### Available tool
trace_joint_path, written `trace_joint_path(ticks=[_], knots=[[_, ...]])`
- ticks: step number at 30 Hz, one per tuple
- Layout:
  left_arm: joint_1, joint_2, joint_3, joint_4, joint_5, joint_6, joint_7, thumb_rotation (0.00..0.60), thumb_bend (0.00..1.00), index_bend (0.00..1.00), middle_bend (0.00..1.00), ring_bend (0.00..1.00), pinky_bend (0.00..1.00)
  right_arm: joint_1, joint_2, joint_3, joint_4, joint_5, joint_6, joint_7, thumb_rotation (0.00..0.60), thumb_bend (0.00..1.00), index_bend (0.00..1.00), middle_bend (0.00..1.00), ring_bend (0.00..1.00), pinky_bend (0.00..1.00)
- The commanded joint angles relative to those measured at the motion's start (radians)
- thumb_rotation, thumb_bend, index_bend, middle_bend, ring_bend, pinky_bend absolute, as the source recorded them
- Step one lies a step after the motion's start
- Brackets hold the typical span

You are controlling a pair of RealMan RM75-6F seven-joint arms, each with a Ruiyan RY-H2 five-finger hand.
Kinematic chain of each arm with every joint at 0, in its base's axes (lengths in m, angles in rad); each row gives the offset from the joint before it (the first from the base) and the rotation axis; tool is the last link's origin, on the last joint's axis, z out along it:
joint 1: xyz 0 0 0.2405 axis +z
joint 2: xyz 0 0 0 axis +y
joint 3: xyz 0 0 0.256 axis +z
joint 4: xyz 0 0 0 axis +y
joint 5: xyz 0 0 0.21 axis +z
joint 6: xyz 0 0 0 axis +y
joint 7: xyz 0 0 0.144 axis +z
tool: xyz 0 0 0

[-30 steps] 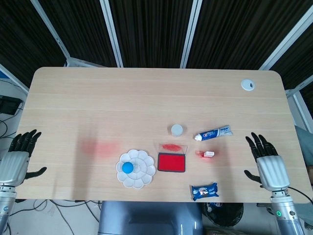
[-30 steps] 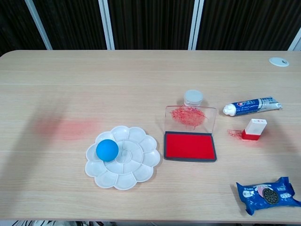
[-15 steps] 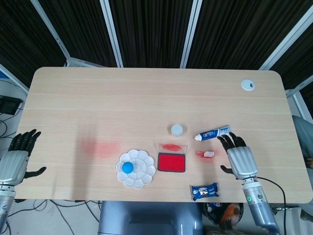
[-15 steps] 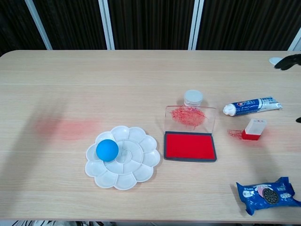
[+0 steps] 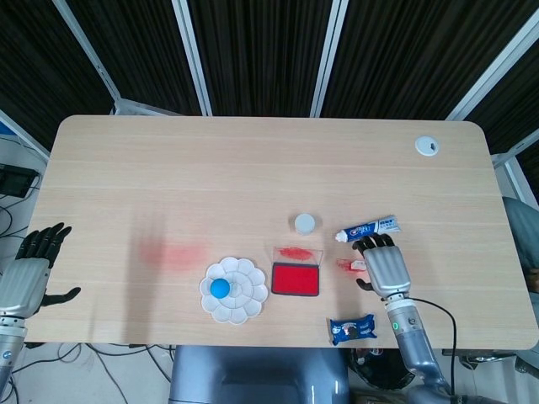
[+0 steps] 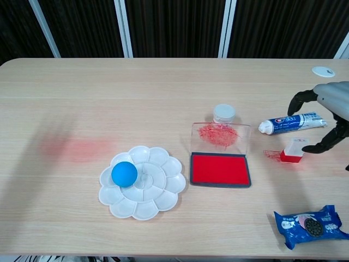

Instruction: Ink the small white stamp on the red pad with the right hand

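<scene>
Since the earlier frames the right hand (image 6: 332,117) has been brought in from the table's right edge and is now poised directly over the small white stamp (image 6: 295,149), its fingers (image 6: 301,99) spread and curled downward with nothing held; whether a fingertip touches the stamp cannot be told. The stamp, white above and red at its base, is seen standing on the wooden table (image 5: 210,168), just right of the red pad (image 6: 220,170), beside a smear of red ink. The pad lies open, its clear lid (image 6: 220,136) raised and stained red. A toothpaste tube (image 6: 292,123), blue and white with lettering too small to be read, is laid behind the stamp, and a small white jar (image 6: 224,113) stands behind the lid. A flower-shaped white palette (image 6: 142,182) holding a blue ball (image 6: 124,173) is placed left of the pad. A blue biscuit packet (image 6: 311,225), its print illegible, lies near the front edge. The left hand (image 5: 29,273) is held off the table's left corner, fingers apart and empty.
</scene>
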Motion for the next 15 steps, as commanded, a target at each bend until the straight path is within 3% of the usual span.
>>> trace_joint_path(ticks=[1, 15], knots=[[0.000, 0.002, -0.001, -0.002, -0.003, -0.002, -0.002, 0.600, 0.00, 0.00, 0.00, 0.00, 0.00, 0.015, -0.026, 0.006, 0.029, 0.024, -0.013, -0.005, 0.600, 0.25, 0.38, 0.32, 0.22, 0.22], [-0.004, 0.009, 0.002, -0.015, -0.017, -0.017, 0.002, 0.600, 0.00, 0.00, 0.00, 0.00, 0.00, 0.043, -0.085, 0.001, 0.127, 0.110, -0.034, -0.008, 0.600, 0.30, 0.43, 0.34, 0.23, 0.22]])
